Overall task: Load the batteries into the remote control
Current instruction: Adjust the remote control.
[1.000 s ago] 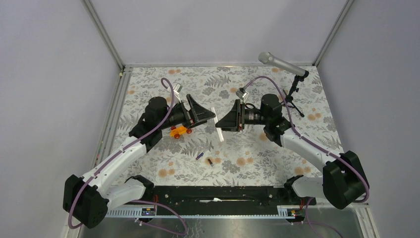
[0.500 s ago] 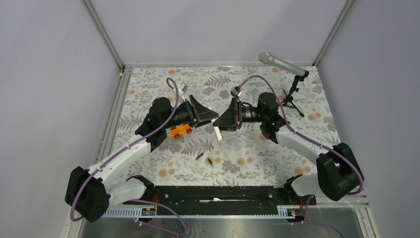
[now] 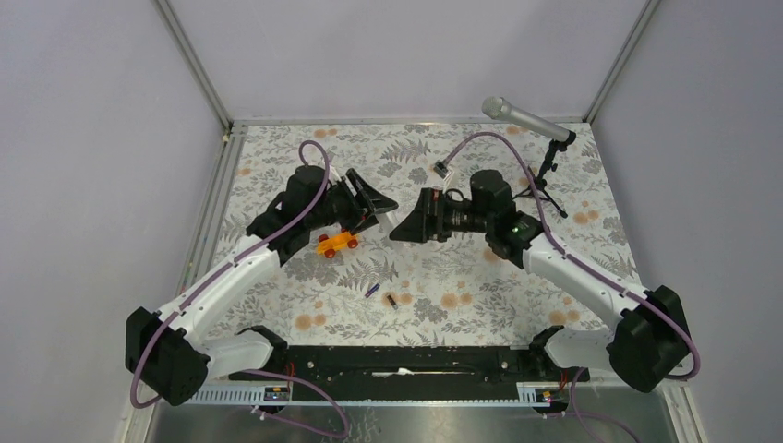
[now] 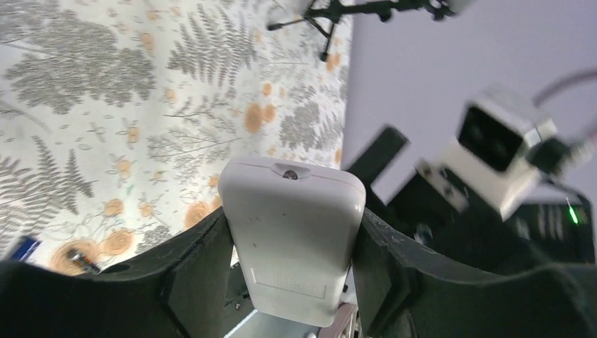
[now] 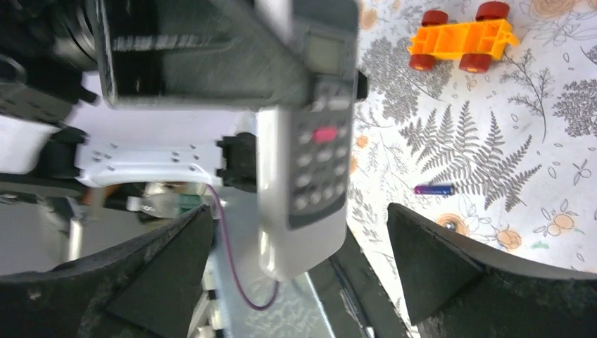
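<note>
The remote control shows its plain white back in the left wrist view, clamped between my left gripper's black fingers above the table. In the right wrist view its button face hangs between the wide-spread fingers of my right gripper, which is open and touches nothing. From above, the two grippers face each other closely and hide the remote. The blue-purple battery and the dark battery lie side by side on the floral mat nearer the arm bases.
An orange toy car sits on the mat just below the left gripper. A microphone on a small tripod stands at the back right. Metal frame rails border the mat on the left and at the back.
The left gripper shut on the remote and now holds it alone. The right gripper opened and let it go. Both grippers shifted slightly toward the left.
</note>
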